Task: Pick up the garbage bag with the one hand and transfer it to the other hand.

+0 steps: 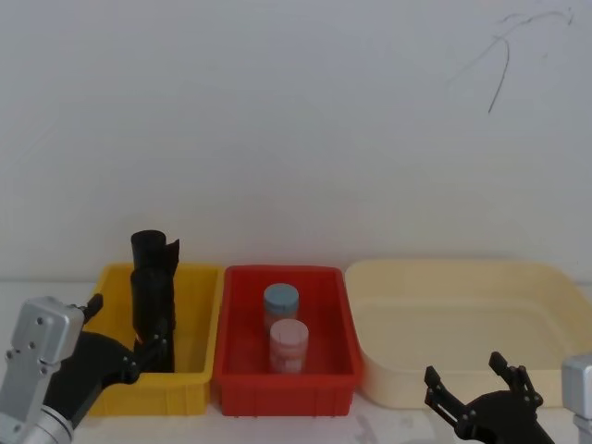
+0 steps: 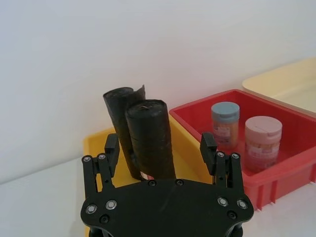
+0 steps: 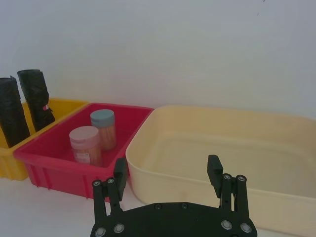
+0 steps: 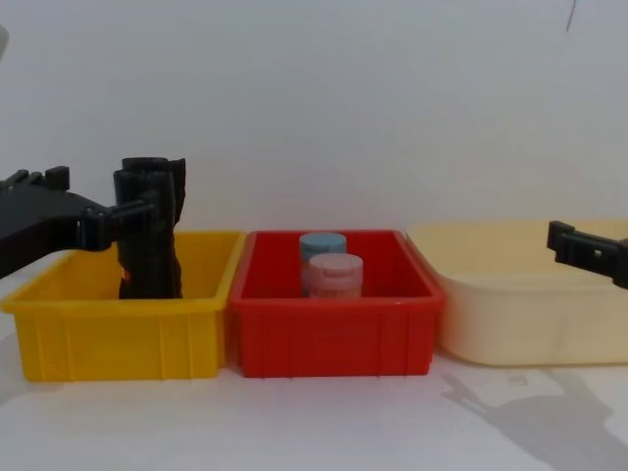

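Bins stand in a row before the robot: a yellow bin [image 1: 185,393] at nine o'clock, a red bin [image 1: 287,396] in the middle with two small jars [image 1: 288,344] inside, and a cream tub [image 1: 398,381] at three o'clock. The garbage bag [image 2: 148,133], a smooth black roll, stands on its end in the yellow bin, so its side is easy to reach. Just behind it, toward twelve o'clock, stands a ragged black roll [image 2: 118,106].

The left gripper [image 2: 159,142] is spread wide. It has one finger on each side of the smooth roll, with a gap on both sides. I think it is lined up like this so it can squeeze that roll alone and not the ragged one.

The right gripper [image 1: 467,375] hangs at five o'clock, in front of the cream tub. Its fingers are spread wide too, likely so it can take the roll when it comes over. The roll is not lifted yet.
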